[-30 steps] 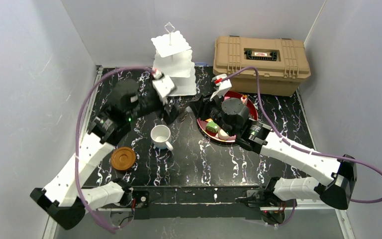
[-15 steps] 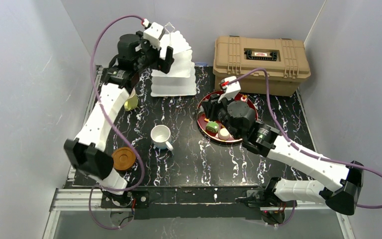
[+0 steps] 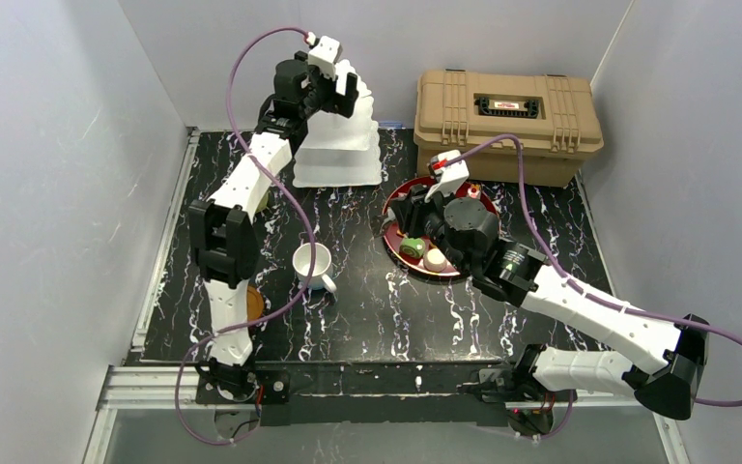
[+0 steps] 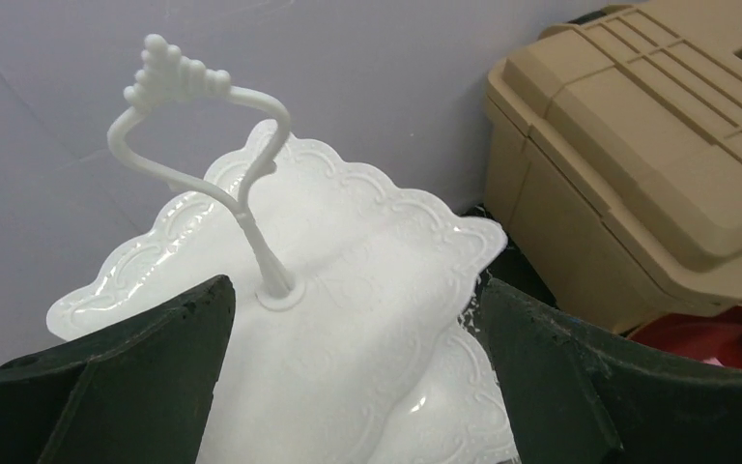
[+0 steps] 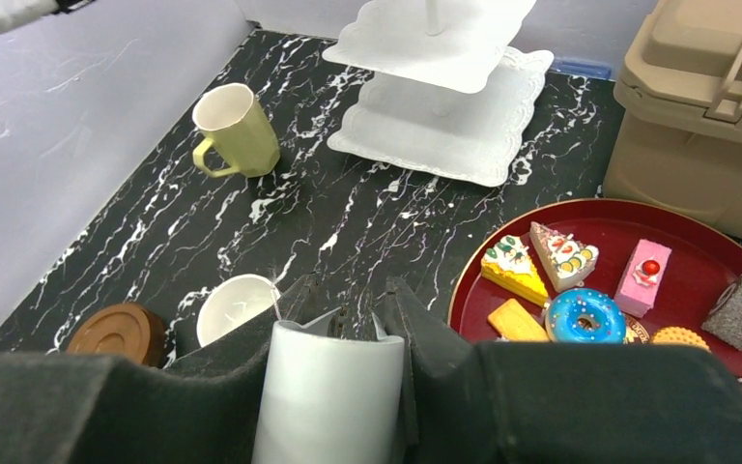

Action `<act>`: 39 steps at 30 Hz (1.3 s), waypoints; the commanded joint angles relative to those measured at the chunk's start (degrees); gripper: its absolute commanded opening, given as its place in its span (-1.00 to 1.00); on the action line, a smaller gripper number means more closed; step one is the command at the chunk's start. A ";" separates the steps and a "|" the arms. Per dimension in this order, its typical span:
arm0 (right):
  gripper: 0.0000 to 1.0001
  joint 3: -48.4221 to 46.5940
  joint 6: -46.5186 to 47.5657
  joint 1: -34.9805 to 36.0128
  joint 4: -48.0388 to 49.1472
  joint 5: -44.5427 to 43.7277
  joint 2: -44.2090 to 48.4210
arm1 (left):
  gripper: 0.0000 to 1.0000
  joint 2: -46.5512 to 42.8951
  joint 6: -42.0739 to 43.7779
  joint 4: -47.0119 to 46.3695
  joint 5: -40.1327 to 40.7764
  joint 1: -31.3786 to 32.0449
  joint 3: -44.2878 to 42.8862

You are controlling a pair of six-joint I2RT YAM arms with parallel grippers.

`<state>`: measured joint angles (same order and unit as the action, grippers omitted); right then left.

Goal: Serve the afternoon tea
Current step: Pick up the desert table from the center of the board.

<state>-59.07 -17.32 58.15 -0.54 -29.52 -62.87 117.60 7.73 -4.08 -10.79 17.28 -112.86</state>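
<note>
1. The cake stand [image 3: 340, 155], three white scalloped tiers, stood at the far edge, just left of the tan case [image 3: 507, 121]. No pastry showed on its tiers.
2. My left gripper [image 4: 353, 319] hung over the top tier, jaws spread wide either side of the looped handle [image 4: 203, 106] and touching nothing I could see.
3. I judged the stand rigid, light, glossy and top-heavy. The handle's stem offered the surest hold.
4. My right gripper [image 5: 348, 290], at the left of the red tray [image 5: 696, 261] of toy pastries [image 5: 575, 314], had its jaws closed on a white cylinder [image 5: 328, 387] I could not identify.
</note>
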 commanded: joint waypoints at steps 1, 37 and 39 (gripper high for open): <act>-0.70 -0.17 -1.59 -0.14 2.21 0.81 1.40 | 0.94 1.15 -3.59 -9.38 1.03 -0.97 -4.56; -0.68 0.24 -3.77 -0.14 -1.27 0.87 3.31 | -0.52 4.90 -15.83 -20.14 -4.30 -4.05 -3.18; -0.68 0.35 -3.77 -0.14 -1.24 0.85 3.14 | -0.71 3.79 -16.47 -20.46 -4.97 -4.10 -2.04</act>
<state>-58.92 -20.34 58.15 -4.40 -28.32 -60.82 127.50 -7.16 -21.80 -13.43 13.76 -116.97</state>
